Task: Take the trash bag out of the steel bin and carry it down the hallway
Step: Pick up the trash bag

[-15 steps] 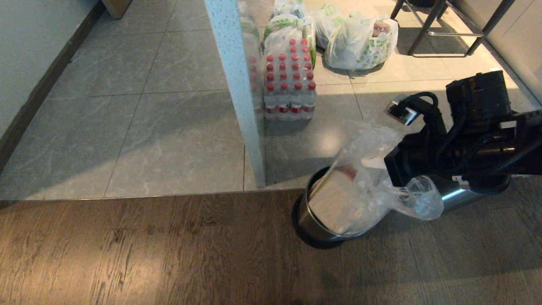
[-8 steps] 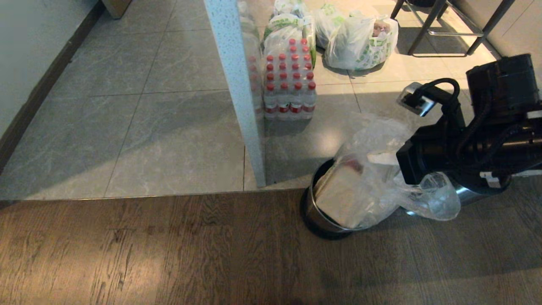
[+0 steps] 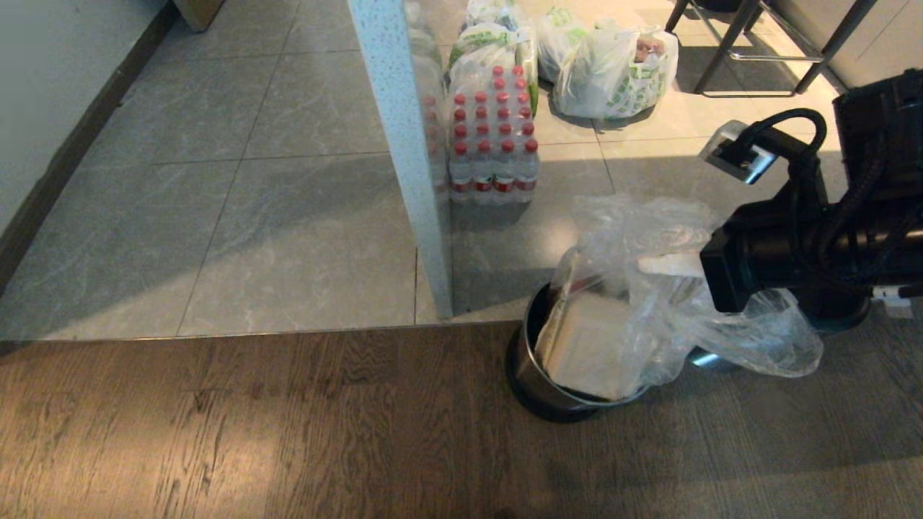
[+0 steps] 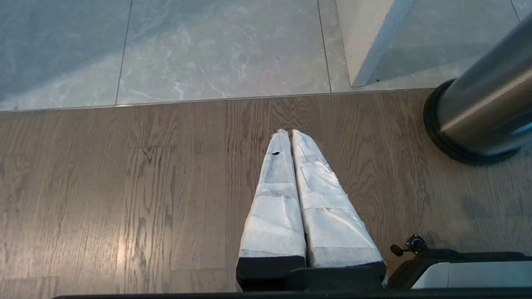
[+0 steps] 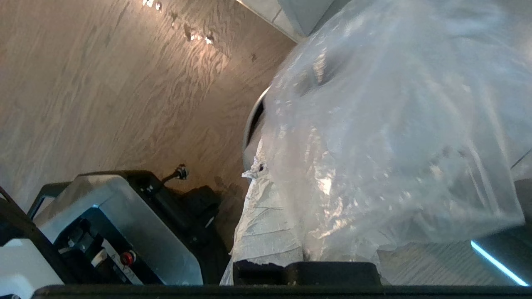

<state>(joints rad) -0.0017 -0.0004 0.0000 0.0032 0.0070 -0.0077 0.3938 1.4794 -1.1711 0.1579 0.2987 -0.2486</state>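
The right hand (image 3: 696, 288) pinches the trash bag (image 3: 649, 303), which sits partly inside the steel bin (image 3: 530, 367) below it. The left hand (image 4: 289, 137) is pressed together, empty.

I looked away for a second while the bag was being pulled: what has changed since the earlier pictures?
The right gripper, jaws shut on the trash bag, has drawn back toward the right of the head view and slightly up, pulling the bag further out. The steel bin, tilted before, has swung closer to upright. The bottle pack, grocery bags and parked left gripper are unchanged.
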